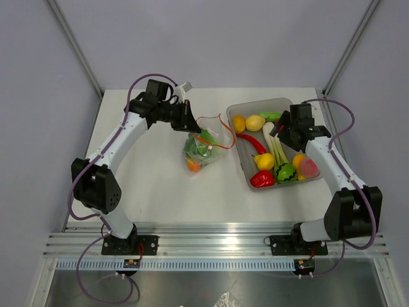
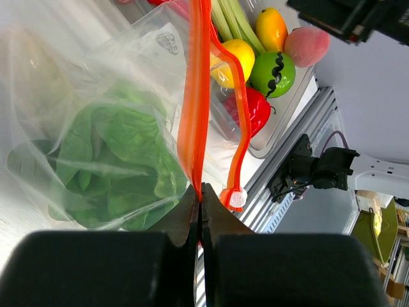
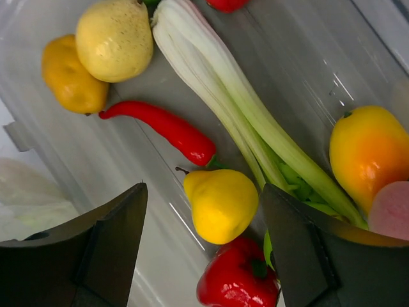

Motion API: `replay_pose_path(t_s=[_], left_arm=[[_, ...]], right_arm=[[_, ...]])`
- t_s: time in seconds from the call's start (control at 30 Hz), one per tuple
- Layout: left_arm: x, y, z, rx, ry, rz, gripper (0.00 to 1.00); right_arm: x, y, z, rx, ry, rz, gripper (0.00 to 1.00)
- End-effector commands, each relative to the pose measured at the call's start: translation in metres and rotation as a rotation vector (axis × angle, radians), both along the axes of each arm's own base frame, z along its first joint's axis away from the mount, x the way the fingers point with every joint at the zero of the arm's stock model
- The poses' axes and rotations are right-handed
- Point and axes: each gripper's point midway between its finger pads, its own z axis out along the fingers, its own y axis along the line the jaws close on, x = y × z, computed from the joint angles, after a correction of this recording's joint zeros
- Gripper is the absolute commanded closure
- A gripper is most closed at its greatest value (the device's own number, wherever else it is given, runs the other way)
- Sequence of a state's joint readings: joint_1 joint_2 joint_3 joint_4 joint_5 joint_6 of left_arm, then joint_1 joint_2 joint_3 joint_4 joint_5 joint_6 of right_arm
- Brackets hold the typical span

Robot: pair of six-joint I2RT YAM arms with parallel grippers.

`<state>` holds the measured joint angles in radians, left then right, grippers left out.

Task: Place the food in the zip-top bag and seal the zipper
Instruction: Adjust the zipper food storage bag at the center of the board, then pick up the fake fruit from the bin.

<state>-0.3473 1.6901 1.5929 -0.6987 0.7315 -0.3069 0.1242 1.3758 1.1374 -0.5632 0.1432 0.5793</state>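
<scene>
**Top view.** Your left pincer [image 1: 191,123] is clamped on the zipper [image 1: 220,133]. The bag [image 1: 206,150] sags below it toward the counter [image 1: 160,185], just left of the tub [image 1: 252,106]. The bag is clear and limp, with greens [image 1: 195,146] already inside. Your right pincer [image 1: 279,132] hangs over the middle of the tub.

**Left wrist.** The jaws are fully shut, pinching the red-orange zipper [image 2: 193,115] near its end. One lip runs straight away from the grip and the other bows toward the tub, so the mouth is open. The slider [image 2: 234,199] sits just beside the fingers. The greens [image 2: 108,166] show through the thin film. Hold this grip firm and keep the mouth turned toward the tub.

**Right wrist.** The right pincer [image 3: 203,192] is spread wide and holds nothing. Its fingers straddle the yellow pear [image 3: 220,203], which lies between the chili [image 3: 163,126] and the celery [image 3: 223,96]. The step in hand looks like picking up that pear.
- Come straight down and centre the pear's belly between the pads.
- Close gently, because it is glossy and rounded and will likely squirt out of an off-centre squeeze.
- Watch the celery beside your far finger, so you don't pinch it along with the pear.
</scene>
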Motion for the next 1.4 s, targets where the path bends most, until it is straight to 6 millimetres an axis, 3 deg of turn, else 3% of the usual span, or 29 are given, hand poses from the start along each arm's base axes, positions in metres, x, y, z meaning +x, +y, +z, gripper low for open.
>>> replay_pose_path(t_s=[0.0,0.2,0.27,0.33,0.37,0.4,0.47,0.6,0.8,0.93,0.97,1.0,1.07,1.37], left_arm=[[-0.001,-0.002,0.030,-0.051,-0.097,-0.009,1.00],[-0.004,-0.004,0.028,-0.056,-0.097,-0.017,1.00],[-0.006,-0.005,0.028,-0.057,-0.099,-0.022,1.00],[-0.005,-0.004,0.027,-0.052,-0.102,-0.019,1.00],[-0.005,-0.004,0.027,-0.052,-0.104,-0.020,1.00],[-0.004,-0.004,0.026,-0.051,-0.105,-0.019,1.00],[-0.002,-0.005,0.028,-0.053,-0.114,-0.018,1.00],[0.000,-0.007,0.028,-0.059,-0.112,-0.022,1.00],[0.000,-0.006,0.022,-0.045,-0.102,-0.028,1.00],[-0.002,-0.006,0.018,-0.039,-0.094,-0.040,1.00],[0.000,-0.005,0.018,-0.027,-0.100,-0.034,1.00],[0.000,-0.004,0.017,-0.018,-0.107,-0.032,1.00],[0.000,-0.003,0.018,-0.015,-0.107,-0.032,1.00],[0.003,-0.005,0.012,-0.016,-0.087,-0.040,1.00]], right_arm=[[0.008,0.003,-0.014,0.004,0.031,0.049,0.20],[0.041,-0.001,-0.012,-0.034,-0.035,0.085,0.20],[0.046,-0.010,-0.024,-0.086,0.016,0.099,0.20],[0.056,-0.018,-0.021,-0.105,0.018,0.097,0.20],[0.060,-0.025,-0.031,-0.100,0.048,0.079,0.20],[0.069,-0.028,-0.026,-0.091,0.037,0.066,0.21],[0.078,-0.031,-0.041,-0.061,0.074,0.015,0.21],[0.104,-0.043,-0.041,-0.013,0.024,-0.165,0.21],[0.136,-0.054,-0.046,0.065,-0.039,-0.345,0.12],[0.149,-0.057,-0.054,0.098,-0.052,-0.401,0.12],[0.148,-0.075,-0.066,0.092,-0.022,-0.442,0.12],[0.153,-0.078,-0.063,0.094,-0.028,-0.452,0.12],[0.154,-0.080,-0.077,0.096,0.005,-0.458,0.12],[0.161,-0.076,-0.107,0.141,0.033,-0.463,0.19]])
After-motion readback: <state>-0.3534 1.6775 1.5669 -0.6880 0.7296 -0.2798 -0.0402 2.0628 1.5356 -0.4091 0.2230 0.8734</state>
